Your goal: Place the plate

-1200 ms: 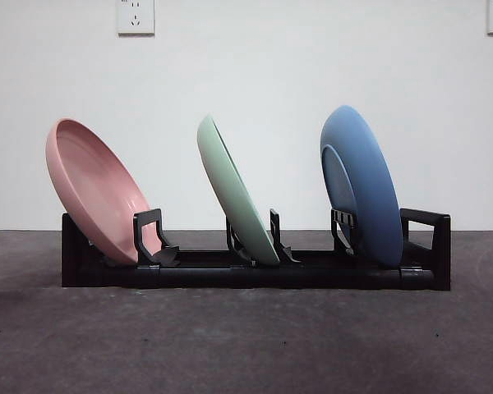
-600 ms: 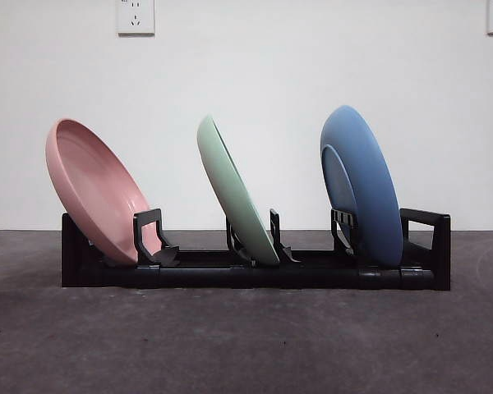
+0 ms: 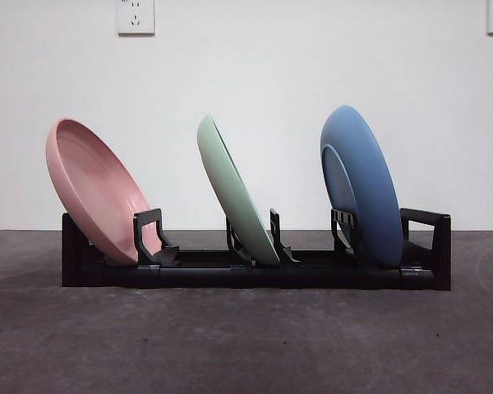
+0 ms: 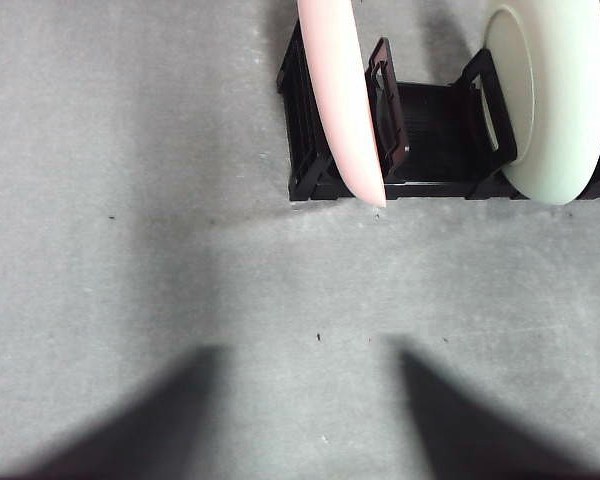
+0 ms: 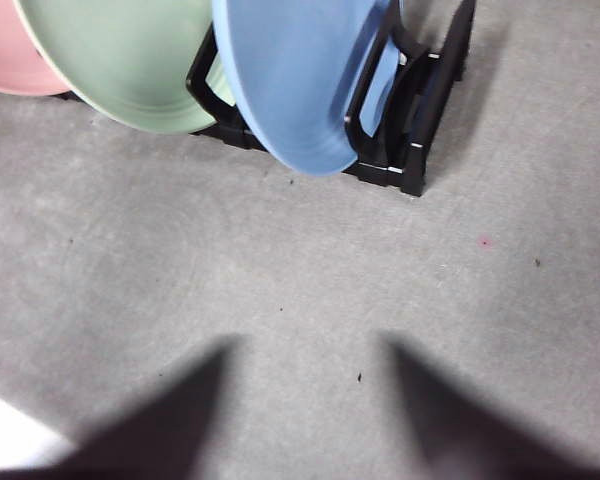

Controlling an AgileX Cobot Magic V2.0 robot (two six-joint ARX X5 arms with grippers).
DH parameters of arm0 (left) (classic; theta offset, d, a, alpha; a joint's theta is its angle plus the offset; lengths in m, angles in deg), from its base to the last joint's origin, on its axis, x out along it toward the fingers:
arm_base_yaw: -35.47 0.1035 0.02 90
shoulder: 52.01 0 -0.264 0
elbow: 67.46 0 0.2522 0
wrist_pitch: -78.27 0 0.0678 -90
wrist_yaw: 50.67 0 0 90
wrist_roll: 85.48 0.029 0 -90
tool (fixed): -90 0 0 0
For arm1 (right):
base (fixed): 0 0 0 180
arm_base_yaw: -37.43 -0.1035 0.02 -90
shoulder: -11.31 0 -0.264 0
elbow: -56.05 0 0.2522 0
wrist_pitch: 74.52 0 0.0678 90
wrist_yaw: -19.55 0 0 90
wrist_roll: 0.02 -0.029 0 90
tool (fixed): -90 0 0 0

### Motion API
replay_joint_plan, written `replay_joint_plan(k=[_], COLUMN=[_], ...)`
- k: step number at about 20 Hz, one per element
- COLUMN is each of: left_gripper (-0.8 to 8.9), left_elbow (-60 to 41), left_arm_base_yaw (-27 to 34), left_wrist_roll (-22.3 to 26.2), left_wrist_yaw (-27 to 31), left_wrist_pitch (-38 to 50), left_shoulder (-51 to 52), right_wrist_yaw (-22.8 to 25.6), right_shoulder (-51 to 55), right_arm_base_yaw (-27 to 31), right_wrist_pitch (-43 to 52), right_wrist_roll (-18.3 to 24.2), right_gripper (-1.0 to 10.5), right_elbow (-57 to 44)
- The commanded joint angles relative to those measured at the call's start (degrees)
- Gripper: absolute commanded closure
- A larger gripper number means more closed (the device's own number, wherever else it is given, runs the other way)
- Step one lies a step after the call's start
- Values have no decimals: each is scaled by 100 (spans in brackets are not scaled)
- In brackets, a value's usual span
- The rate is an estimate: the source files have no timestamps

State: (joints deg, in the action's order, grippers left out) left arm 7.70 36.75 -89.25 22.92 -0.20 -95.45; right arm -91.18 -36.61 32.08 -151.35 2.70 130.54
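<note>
A black plate rack [image 3: 255,277] stands on the dark table and holds three plates, each leaning in its own slot: a pink plate [image 3: 94,193] at the left, a green plate [image 3: 234,193] in the middle, a blue plate [image 3: 361,185] at the right. My left gripper [image 4: 305,350] is open and empty, back from the rack's pink end; the pink plate [image 4: 340,95] and the green plate [image 4: 550,95] show in its view. My right gripper [image 5: 310,345] is open and empty, back from the blue plate [image 5: 295,70]. Neither arm shows in the front view.
A white wall with two sockets [image 3: 135,16] stands behind the rack. Bare grey table [image 3: 246,345] lies in front of the rack and between the rack and both grippers [image 4: 180,250].
</note>
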Motion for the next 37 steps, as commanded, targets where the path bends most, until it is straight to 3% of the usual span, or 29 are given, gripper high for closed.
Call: replay_joint_plan(k=[1, 4, 7, 18, 24, 27, 31, 35, 37], left_gripper=[377, 377, 377, 377, 377, 377, 377, 377, 377], left_elbow=[122, 122, 122, 122, 122, 122, 122, 122, 122], left_arm_base_yaw=[9, 9, 9, 9, 9, 9, 9, 9, 9], left_wrist_roll=[-50, -57, -55, -55, -55, -55, -50, -35, -35], left_wrist_yaw=[13, 11, 11, 11, 11, 11, 11, 11, 11], left_wrist_pitch=[44, 39, 35, 44, 42, 42, 44, 44, 46], left_shoulder=[-33, -31, -31, -31, -31, -31, -31, -31, -31], right_wrist_yaw=[2, -48, -302, -586, -581, -579, -579, -706, -1027], right_shoulder=[-31, -83, -466, -3091, -4004, -4273, -4336, -4323, -4266], right_arm_base_yaw=[-22, -85, -245, -1014, -1211, -1211, -1211, -1211, -1211], right_wrist_pitch=[44, 168, 450, 1270, 1851, 1993, 2133, 2120, 2044], right_wrist_roll=[-15, -444, -898, -935, -933, -914, -914, -966, -1054], right_gripper=[471, 601, 626, 626, 686, 699, 922, 938, 938], right_elbow=[111, 114, 275, 1917, 2103, 2103, 2103, 2109, 2199])
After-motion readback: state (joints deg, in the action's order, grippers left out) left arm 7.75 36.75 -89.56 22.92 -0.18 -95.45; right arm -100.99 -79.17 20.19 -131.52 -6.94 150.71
